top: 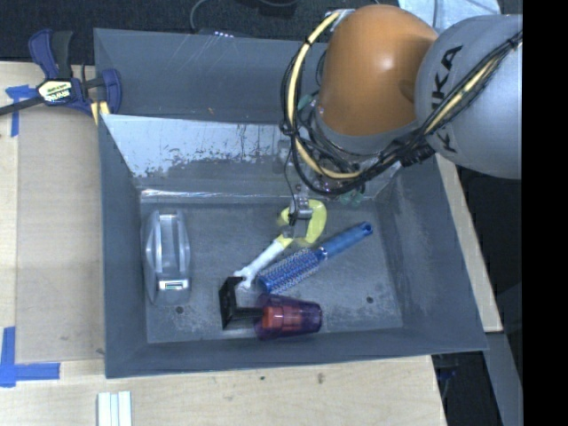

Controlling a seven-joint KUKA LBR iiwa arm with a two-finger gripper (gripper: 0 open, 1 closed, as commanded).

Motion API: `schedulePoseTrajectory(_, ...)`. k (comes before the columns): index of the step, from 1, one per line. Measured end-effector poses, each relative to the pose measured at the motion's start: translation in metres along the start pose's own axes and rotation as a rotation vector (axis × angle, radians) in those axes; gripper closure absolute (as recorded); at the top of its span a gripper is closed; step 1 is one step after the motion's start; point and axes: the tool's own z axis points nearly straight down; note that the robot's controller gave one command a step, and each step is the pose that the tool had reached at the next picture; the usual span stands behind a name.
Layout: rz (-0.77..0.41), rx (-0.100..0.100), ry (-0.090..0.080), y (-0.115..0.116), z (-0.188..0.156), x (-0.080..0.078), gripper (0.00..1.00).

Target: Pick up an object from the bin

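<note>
My gripper (301,211) reaches down below the orange cover, its tip over the yellow head of a white-handled brush (311,227) near the middle back of the bin floor. A blue hairbrush (306,263) lies slantwise just in front of it, its handle pointing right. The white handle (264,263) runs down-left to a black piece (232,302).
A purple translucent cup (288,318) lies on its side at the front of the bin beside the black piece. A clear plastic tape dispenser (169,252) lies at the left. The arm and its orange cover hang over the bin's back right.
</note>
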Motion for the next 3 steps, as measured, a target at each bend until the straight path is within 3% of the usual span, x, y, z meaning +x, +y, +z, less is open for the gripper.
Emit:
schedulePoseTrajectory(1, 0.002, -0.001, -0.008, 0.000, -0.005, -0.001, 0.00)
schedulePoseTrajectory(2, -0.071, -0.002, -0.012, -0.019, 0.025, 0.004, 0.00)
schedulePoseTrajectory(3, -0.232, 0.001, -0.002, -0.045, 0.067, 0.017, 0.00)
